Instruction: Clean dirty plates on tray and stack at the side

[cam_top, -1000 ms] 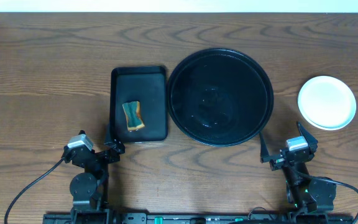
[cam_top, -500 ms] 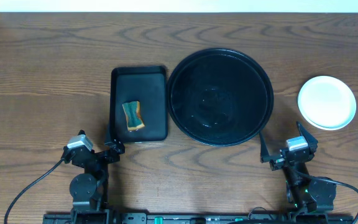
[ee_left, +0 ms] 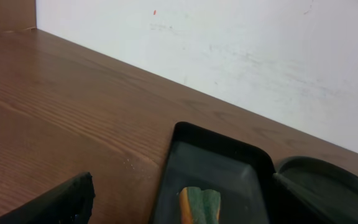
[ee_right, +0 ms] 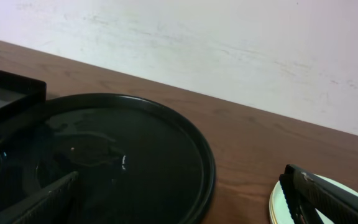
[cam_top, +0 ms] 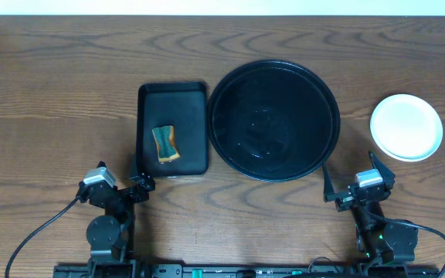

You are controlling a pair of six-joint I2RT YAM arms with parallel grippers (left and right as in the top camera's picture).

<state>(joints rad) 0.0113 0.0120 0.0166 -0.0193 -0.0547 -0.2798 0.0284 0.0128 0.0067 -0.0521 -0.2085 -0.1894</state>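
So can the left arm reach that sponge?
Probably yes. The left claw is open, and the sponge lies uncovered in the small tray just ahead, nothing between them.

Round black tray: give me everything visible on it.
The round tray is glossy black, plastic-looking, with a raised rim. It lies flat on the wooden table, close beside the rectangular tray; contact unclear. Nothing lies in it, only light reflections. The plates sit apart, to its right.
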